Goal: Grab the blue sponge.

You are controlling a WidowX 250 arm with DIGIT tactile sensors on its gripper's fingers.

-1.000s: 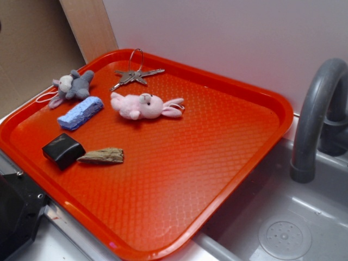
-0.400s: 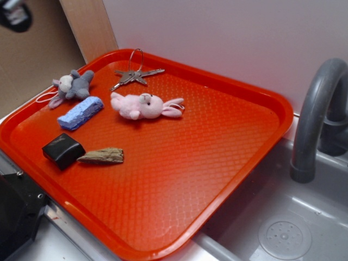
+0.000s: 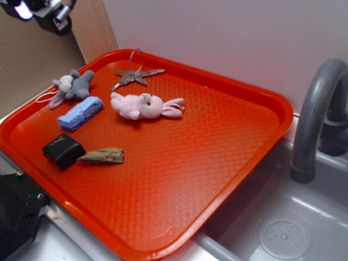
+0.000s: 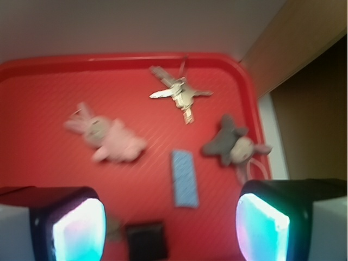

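Observation:
The blue sponge (image 3: 80, 112) (image 4: 184, 178) lies flat on the red tray (image 3: 217, 141) near its left side, between the grey plush toy (image 3: 73, 86) and the black block (image 3: 63, 150). My gripper (image 3: 43, 12) hangs high above the tray's far left corner, only partly in the exterior view. In the wrist view the gripper (image 4: 171, 228) is open, its two pale fingers (image 4: 80, 228) wide apart at the bottom, nothing between them. The sponge sits well below, a little right of the middle of the gap.
On the tray also lie a pink plush rabbit (image 3: 144, 105), a bunch of keys (image 3: 135, 75) and a brown wood piece (image 3: 101, 156). A grey faucet (image 3: 318, 117) and sink (image 3: 283, 228) stand to the right. A wooden board (image 3: 89, 27) rises behind the tray's corner.
The gripper has come into the exterior view at the top left, moving right and down toward the tray. Nothing on the tray has moved.

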